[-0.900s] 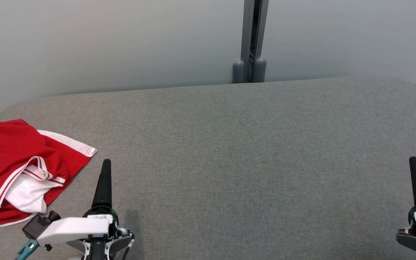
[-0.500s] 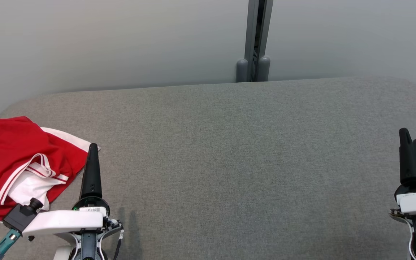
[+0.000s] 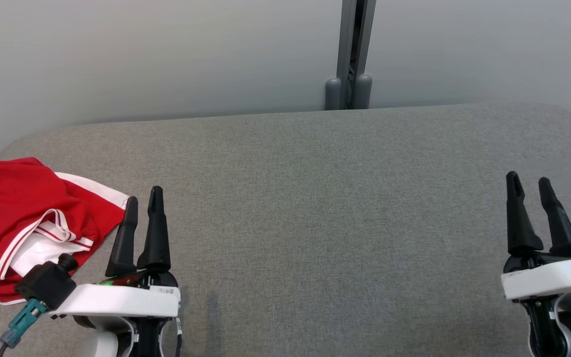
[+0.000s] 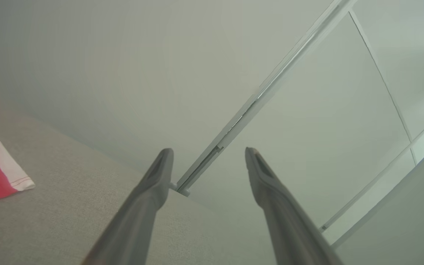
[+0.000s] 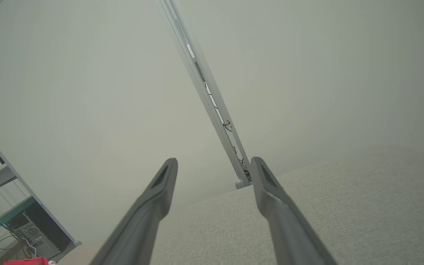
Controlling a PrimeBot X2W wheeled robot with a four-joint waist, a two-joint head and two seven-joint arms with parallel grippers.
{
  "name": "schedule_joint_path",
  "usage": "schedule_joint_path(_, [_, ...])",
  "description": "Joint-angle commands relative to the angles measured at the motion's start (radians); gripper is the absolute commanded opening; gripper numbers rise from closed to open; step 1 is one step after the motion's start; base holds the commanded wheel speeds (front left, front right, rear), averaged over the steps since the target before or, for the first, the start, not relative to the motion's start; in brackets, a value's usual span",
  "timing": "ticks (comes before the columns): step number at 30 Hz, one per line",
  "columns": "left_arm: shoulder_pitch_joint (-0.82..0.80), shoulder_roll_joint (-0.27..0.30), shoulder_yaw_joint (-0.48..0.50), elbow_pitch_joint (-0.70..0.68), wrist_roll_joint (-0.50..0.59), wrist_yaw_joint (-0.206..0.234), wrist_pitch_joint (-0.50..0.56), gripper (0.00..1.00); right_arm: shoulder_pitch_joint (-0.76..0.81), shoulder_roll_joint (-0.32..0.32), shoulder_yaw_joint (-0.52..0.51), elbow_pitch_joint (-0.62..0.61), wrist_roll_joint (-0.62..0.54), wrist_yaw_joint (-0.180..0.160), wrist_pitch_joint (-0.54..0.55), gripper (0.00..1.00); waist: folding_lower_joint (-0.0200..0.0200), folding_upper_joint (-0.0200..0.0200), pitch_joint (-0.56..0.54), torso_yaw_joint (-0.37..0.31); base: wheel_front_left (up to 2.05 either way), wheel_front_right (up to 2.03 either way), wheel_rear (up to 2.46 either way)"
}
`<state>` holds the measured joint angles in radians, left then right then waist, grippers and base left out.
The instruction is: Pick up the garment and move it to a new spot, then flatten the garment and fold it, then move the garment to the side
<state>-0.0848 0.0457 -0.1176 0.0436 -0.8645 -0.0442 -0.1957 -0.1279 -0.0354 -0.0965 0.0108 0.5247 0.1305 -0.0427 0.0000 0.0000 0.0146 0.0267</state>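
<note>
We have the garment (image 3: 23,218) bunched at the far left of the grey fabric surface (image 3: 315,198), near its left edge. It's red with white panels and red-and-white striped trim, crumpled and not flattened. One white-hemmed corner points right, toward the middle of the surface.

Left claw (image 3: 143,194) is at lower left in the head view, fingers pointing away from us and spread, nothing between them. The left finger's tip sits just beside that white-hemmed corner. We can't tell from the head view whether it touches the cloth. In the left wrist view the fingers (image 4: 153,191) are parted with a clear gap. The garment corner shows at that view's left edge, apart from both fingers, with bare surface between.

Right claw (image 3: 528,177) is at lower right in the head view, well apart from the garment, also released and holding nothing. The right wrist view shows its fingers (image 5: 153,206) spread, with surface and wall (image 5: 87,92) behind. A scrap of red sits at that view's bottom left corner, too small for us to identify.

A black camera module (image 3: 47,285) with a teal connector (image 3: 20,322) hangs off the left wrist and overlaps the garment's near edge in the head view.

A grey post (image 3: 350,54) runs up the wall behind the surface's far edge, right of centre.
</note>
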Motion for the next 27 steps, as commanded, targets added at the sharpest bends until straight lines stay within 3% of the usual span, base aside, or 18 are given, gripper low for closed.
schedule_joint_path(1, [-0.002, 0.004, -0.004, -0.02, 0.055, 0.008, -0.007, 1.0, -0.002, -0.01, 0.015, -0.005, -0.037, 0.0, -0.015, 1.0, 0.0, 0.0, 0.001, -0.001, 0.0, 0.0, 0.0])
schedule_joint_path(11, [0.017, 0.004, -0.057, 0.019, 0.322, 0.059, -0.02, 1.0, -0.008, -0.012, 0.071, 0.031, -0.158, 0.0, -0.06, 1.0, 0.0, 0.0, 0.006, -0.014, 0.0, 0.0, 0.0])
schedule_joint_path(27, [0.042, 0.005, -0.073, 0.088, 0.502, 0.099, -0.038, 1.0, 0.008, -0.015, 0.101, 0.105, -0.245, 0.0, -0.119, 1.0, 0.0, 0.0, 0.008, -0.015, 0.0, 0.0, 0.0])
